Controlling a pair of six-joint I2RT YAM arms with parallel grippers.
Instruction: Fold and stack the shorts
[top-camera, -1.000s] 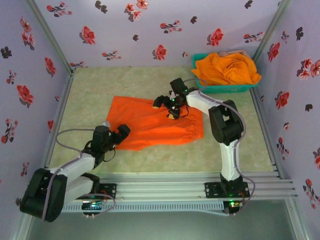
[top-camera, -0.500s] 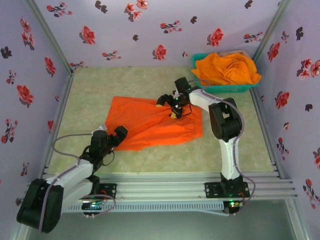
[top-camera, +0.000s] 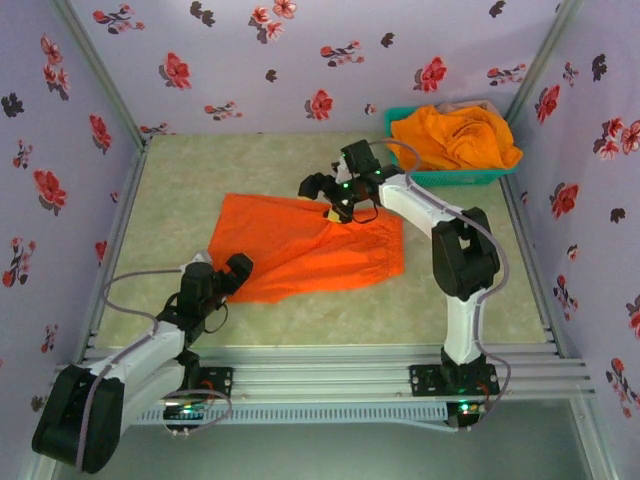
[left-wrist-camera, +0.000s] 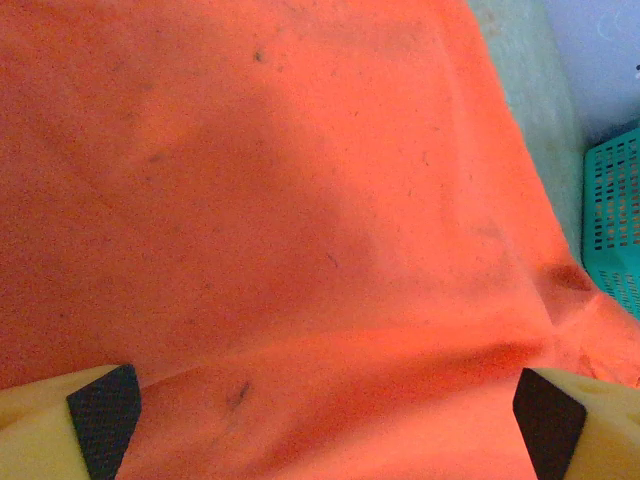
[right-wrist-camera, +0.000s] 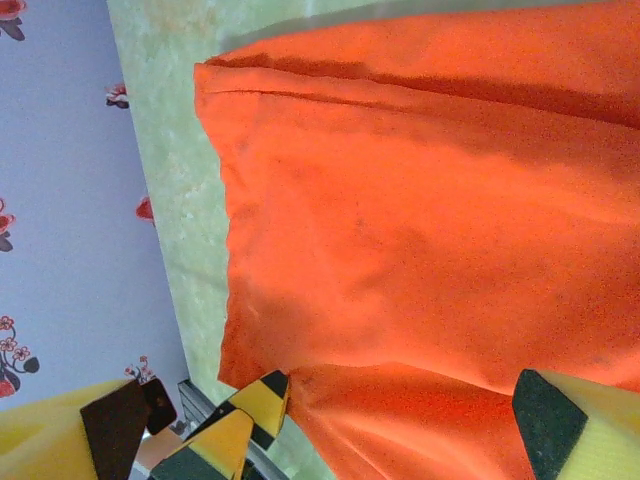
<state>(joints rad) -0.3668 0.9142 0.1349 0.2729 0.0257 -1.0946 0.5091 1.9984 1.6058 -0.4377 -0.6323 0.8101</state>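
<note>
Bright orange shorts (top-camera: 310, 250) lie spread flat mid-table (top-camera: 180, 180), the gathered waistband to the right and the cloth smooth but for shallow creases. The left gripper (top-camera: 238, 268) sits at their near-left corner, jaws wide apart, gripping nothing. The right gripper (top-camera: 325, 195) hovers over the far edge, equally wide and empty.

The spread shorts (top-camera: 300, 255) are matt orange cloth, finely woven, with faint dark flecks; the basket (top-camera: 470, 178) is teal plastic mesh; the bench (top-camera: 180, 190) looks smooth, pale green, mottled like stone; the front rails (top-camera: 330, 365) are dull silvery metal.
</note>
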